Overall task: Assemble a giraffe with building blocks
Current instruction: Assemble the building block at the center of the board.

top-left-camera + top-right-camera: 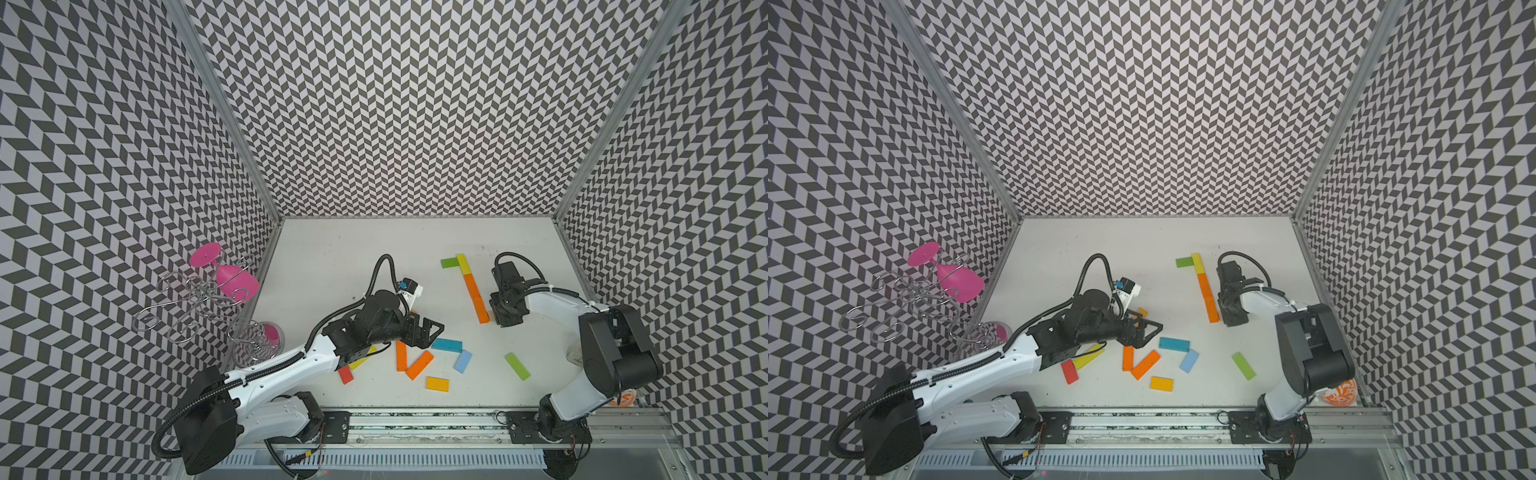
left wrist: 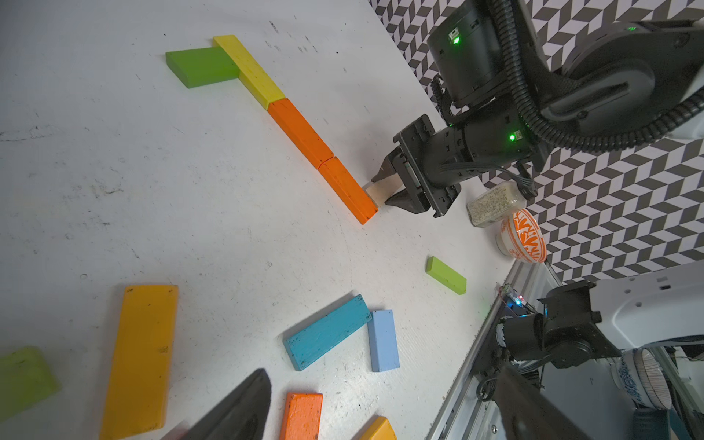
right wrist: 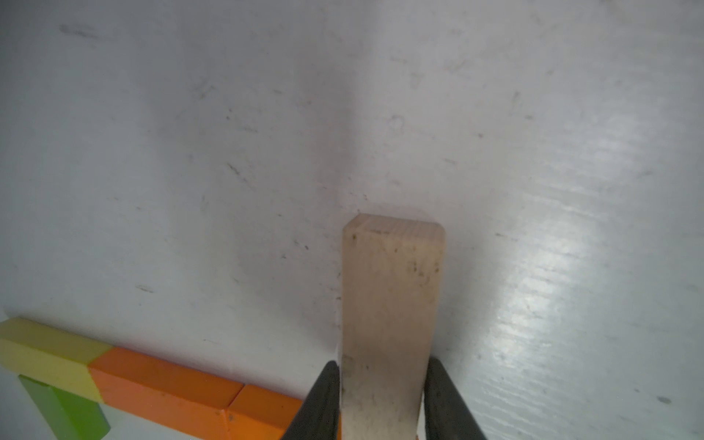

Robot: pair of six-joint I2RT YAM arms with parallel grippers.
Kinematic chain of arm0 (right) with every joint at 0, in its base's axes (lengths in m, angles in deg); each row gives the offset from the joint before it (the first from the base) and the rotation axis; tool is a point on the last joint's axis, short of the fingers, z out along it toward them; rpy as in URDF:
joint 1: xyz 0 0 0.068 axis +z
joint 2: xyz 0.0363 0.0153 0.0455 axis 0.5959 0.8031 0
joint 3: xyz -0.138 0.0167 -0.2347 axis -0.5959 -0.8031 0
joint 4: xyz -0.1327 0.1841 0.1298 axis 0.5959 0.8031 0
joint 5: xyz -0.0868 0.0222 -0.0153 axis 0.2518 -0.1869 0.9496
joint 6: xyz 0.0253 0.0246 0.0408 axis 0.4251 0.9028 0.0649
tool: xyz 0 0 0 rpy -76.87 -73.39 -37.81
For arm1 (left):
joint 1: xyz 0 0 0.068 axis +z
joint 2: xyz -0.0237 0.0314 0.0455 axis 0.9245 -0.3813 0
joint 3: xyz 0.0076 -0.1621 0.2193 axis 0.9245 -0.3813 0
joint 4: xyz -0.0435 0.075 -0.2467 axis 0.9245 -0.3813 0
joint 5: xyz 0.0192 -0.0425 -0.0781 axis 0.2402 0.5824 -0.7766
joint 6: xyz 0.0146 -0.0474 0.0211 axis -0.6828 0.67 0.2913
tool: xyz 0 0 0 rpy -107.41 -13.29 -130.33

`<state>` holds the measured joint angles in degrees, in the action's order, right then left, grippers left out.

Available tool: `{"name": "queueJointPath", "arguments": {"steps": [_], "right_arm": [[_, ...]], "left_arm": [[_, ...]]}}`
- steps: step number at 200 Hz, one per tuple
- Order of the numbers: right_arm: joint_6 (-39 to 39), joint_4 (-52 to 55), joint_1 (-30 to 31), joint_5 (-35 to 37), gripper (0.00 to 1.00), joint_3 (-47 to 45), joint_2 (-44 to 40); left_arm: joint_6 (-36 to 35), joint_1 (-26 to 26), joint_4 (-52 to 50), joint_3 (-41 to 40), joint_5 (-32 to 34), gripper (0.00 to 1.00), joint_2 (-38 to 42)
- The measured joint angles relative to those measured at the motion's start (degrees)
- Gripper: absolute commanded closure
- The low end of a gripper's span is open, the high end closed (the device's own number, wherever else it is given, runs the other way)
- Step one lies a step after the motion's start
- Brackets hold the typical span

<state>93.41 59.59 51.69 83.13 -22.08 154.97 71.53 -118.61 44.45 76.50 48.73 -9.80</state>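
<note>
On the white bench lies a line of yellow and orange blocks, a green block touching its far end. The left hand hovers, jaws apart, over loose blocks; the right hand is clamped on a plain wooden block beside the line's near end.

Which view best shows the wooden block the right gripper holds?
Right wrist: the wooden block sits large, pinched by the right gripper. Left wrist shows it small; in both top views the gripper nearly hides it.
</note>
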Motion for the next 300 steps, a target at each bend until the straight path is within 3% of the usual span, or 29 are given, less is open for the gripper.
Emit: {"name": "queueJointPath", "arguments": {"steps": [61, 137, 214, 300], "right_arm": [[0.39, -0.09, 0.66, 0.13, 0.68, -0.11, 0.0], [1.11, -0.22, 1.57, 0.68, 0.68, -0.11, 0.0], [1.42, -0.59, 1.86, 0.63, 0.46, 0.07, -0.24], [0.61, 7.15, 1.99, 2.95, 0.38, 1.29, -6.95]], "left_arm": [[-0.02, 0.0, 0.0, -0.39, 0.07, 0.07, 0.0], [-0.04, 0.0, 0.0, -0.39, 0.2, 0.07, 0.0], [-0.04, 0.0, 0.0, -0.39, 0.22, 0.07, 0.0], [-0.04, 0.0, -0.55, -0.39, 0.68, 0.07, 0.39]]}}
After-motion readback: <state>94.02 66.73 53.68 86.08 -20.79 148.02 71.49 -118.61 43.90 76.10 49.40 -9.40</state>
